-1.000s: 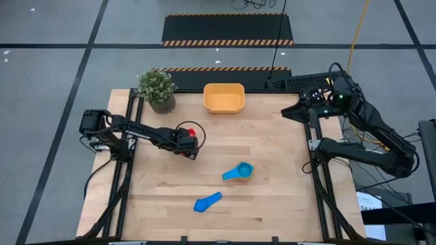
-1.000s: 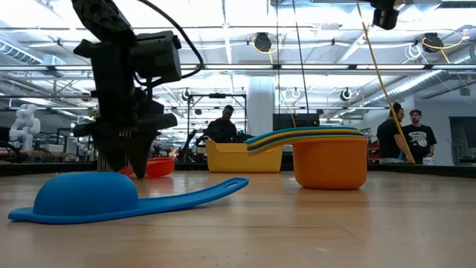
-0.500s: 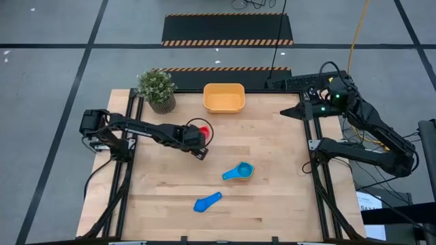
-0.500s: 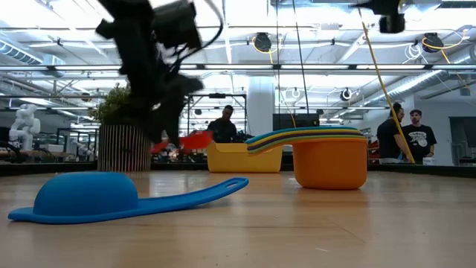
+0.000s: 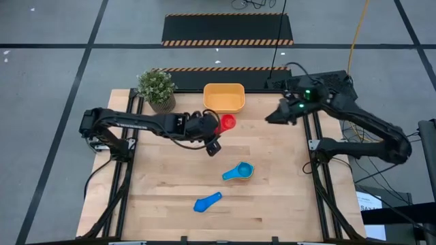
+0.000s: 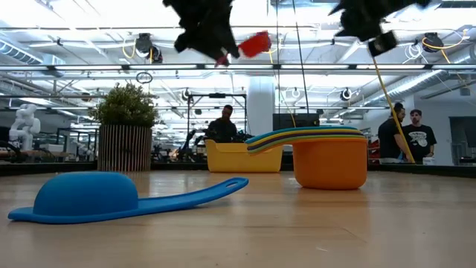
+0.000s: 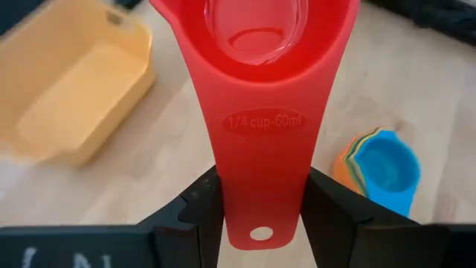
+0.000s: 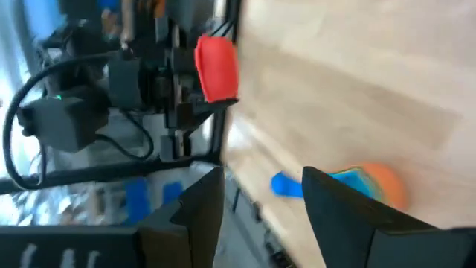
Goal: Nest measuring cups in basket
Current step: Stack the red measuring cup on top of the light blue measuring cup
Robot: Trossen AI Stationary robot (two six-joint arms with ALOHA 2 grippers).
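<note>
Red measuring cup [image 5: 227, 122]: we are pinching its handle in the left jaws [image 5: 212, 132], aloft just beside the basket [image 5: 224, 98]; right jaws [image 5: 274, 117] spread, hovering near it; plant [image 5: 157, 88] beside it.

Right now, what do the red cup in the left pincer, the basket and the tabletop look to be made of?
Red measuring cup: likely moulded plastic, smooth with a slight sheen; raised size lettering and a hanging hole in its flat handle, gripped by the left pincer.
Basket: probably plastic too, orange-yellow, matte, with rounded moulded corners.
Tabletop: looks like light wood, with plank seams and grain.
</note>
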